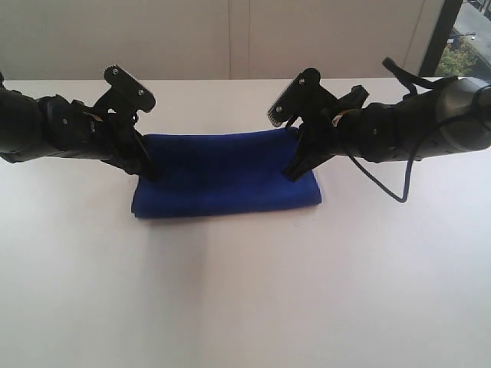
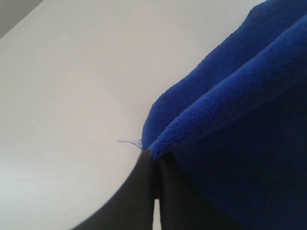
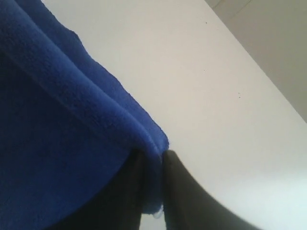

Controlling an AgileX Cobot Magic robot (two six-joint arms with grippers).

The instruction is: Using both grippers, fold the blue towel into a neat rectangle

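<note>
The blue towel [image 1: 226, 172] is still being folded, its far edge held up off the white table [image 1: 245, 291]. My left gripper [image 1: 151, 170] points down at the towel's left end. In the left wrist view its fingers [image 2: 154, 155] are shut, and the towel's [image 2: 240, 120] fuzzy edge meets their tips, with no cloth showing in the slit. My right gripper [image 1: 294, 172] stands at the towel's right end. There a fold of towel [image 3: 48, 120] sits between the fingers of the gripper [image 3: 158, 158], with a small pale tag [image 3: 157, 213] below it.
A black cable [image 1: 383, 184] loops down from the right arm over the table. The table's far edge meets a pale wall [image 1: 230, 38]. A window [image 1: 468, 38] shows at the back right.
</note>
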